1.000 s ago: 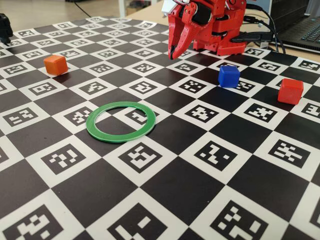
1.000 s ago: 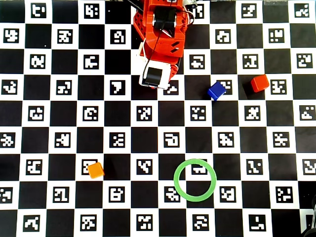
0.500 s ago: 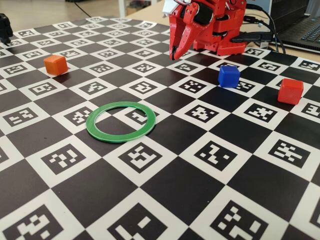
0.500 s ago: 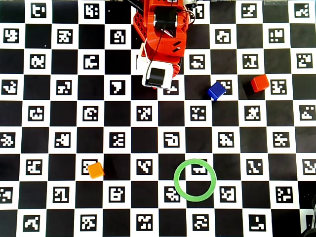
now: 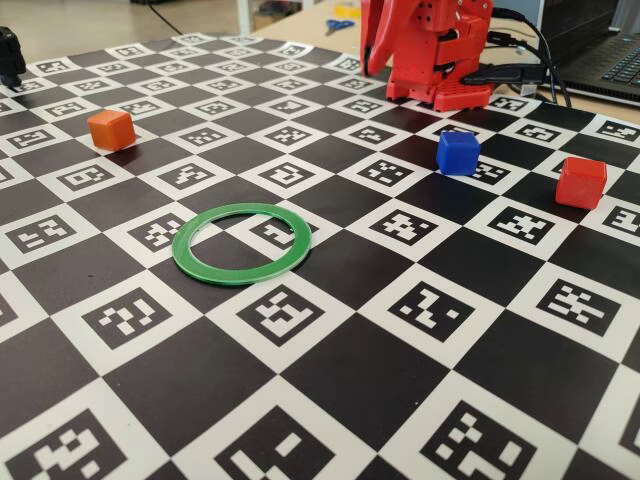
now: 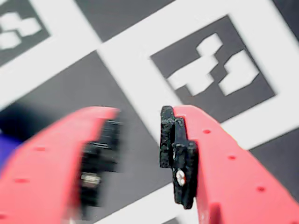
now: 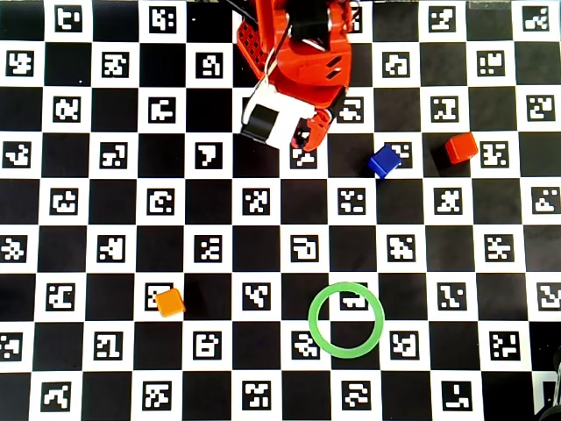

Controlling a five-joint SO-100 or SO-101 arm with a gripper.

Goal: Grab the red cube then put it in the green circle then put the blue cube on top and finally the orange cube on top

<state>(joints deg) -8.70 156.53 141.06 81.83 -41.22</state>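
Note:
The red cube (image 5: 580, 182) sits on the checkerboard at the right, also in the overhead view (image 7: 461, 147). The blue cube (image 5: 458, 153) stands to its left (image 7: 384, 161). The orange cube (image 5: 110, 129) lies far left (image 7: 170, 302). The green circle (image 5: 182, 245) lies flat and empty near the middle (image 7: 312, 319). My gripper (image 7: 308, 136) hangs near the arm's base, left of the blue cube. In the wrist view my gripper (image 6: 138, 116) is open and empty above the board. Its left finger (image 6: 100, 154) is blurred. A blue patch (image 6: 7, 144) shows at the left edge.
The red arm base (image 5: 440, 70) stands at the board's far edge. Cables and a laptop (image 5: 600, 50) lie behind it at the right. Blue scissors (image 5: 340, 25) lie on the table beyond. A black object (image 5: 8, 55) stands at the far left corner.

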